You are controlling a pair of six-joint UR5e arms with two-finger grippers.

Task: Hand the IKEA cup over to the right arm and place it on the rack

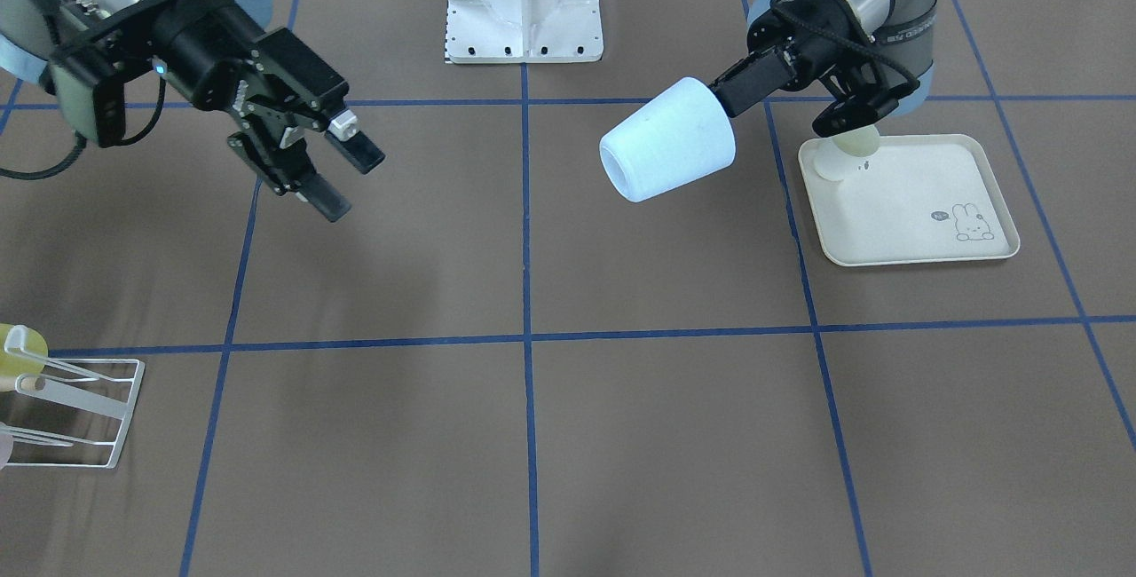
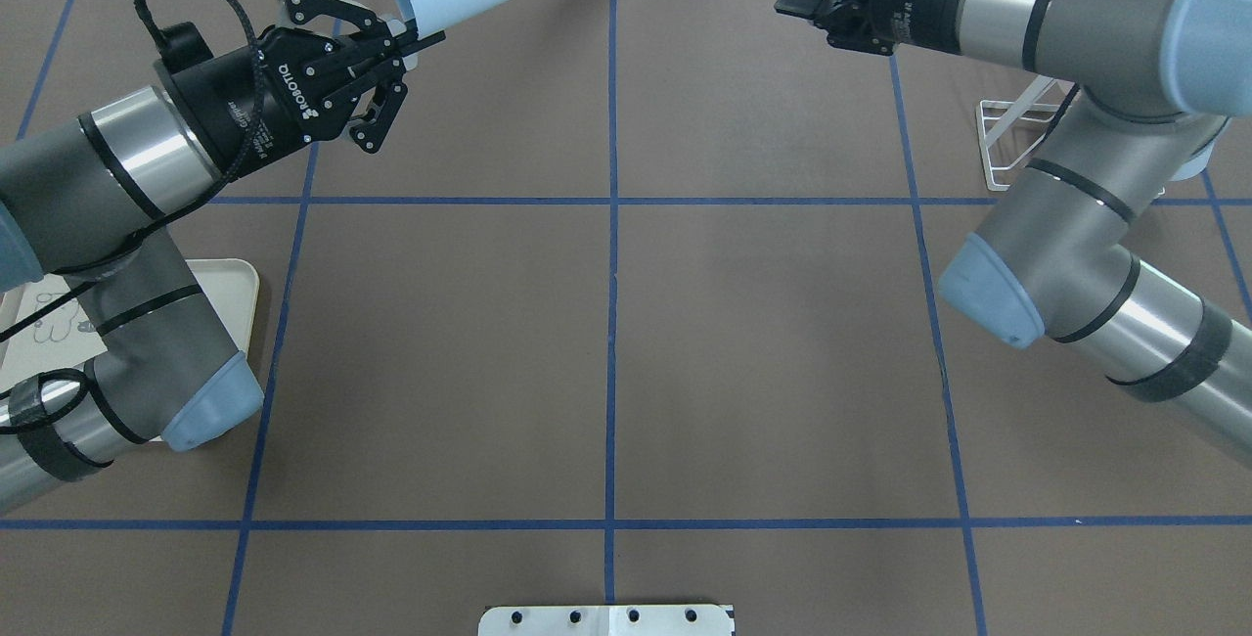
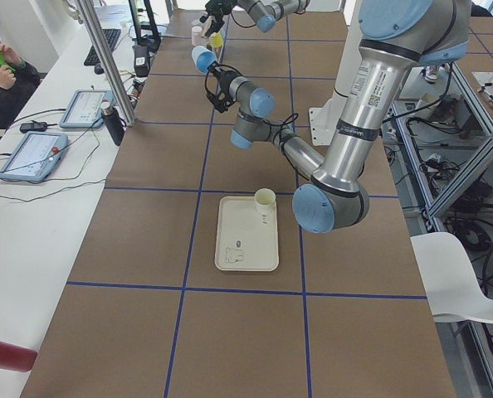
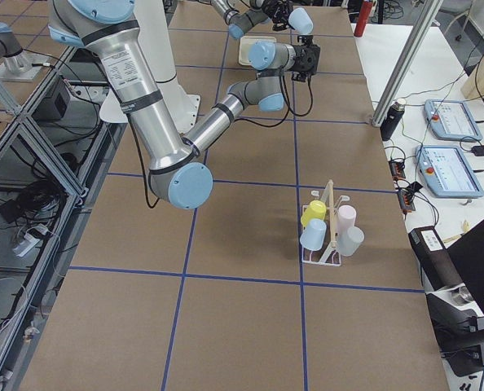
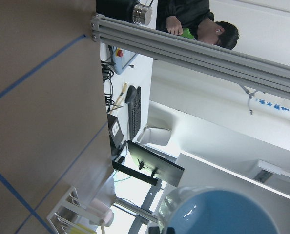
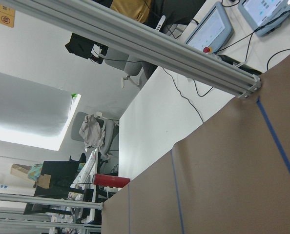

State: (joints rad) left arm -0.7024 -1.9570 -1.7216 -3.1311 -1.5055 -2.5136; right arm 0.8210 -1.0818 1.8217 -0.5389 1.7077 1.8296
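The pale blue IKEA cup [image 1: 667,140] hangs in the air above the bench [image 1: 532,435], lying on its side. My left tool [image 1: 723,98] has it pinched at the wider end, and the narrower end points out towards the bench's middle. My right tool [image 1: 348,179] is well apart from the cup across the centre line, its fingers spread and holding nothing. The white wire rack [image 4: 330,208] stands near the bench edge on my right side and carries yellow, blue, pink and pale cups. Below my left tool lies a cream rabbit-print tray [image 1: 914,204] with a pale yellow cup [image 3: 265,199] upright at one corner.
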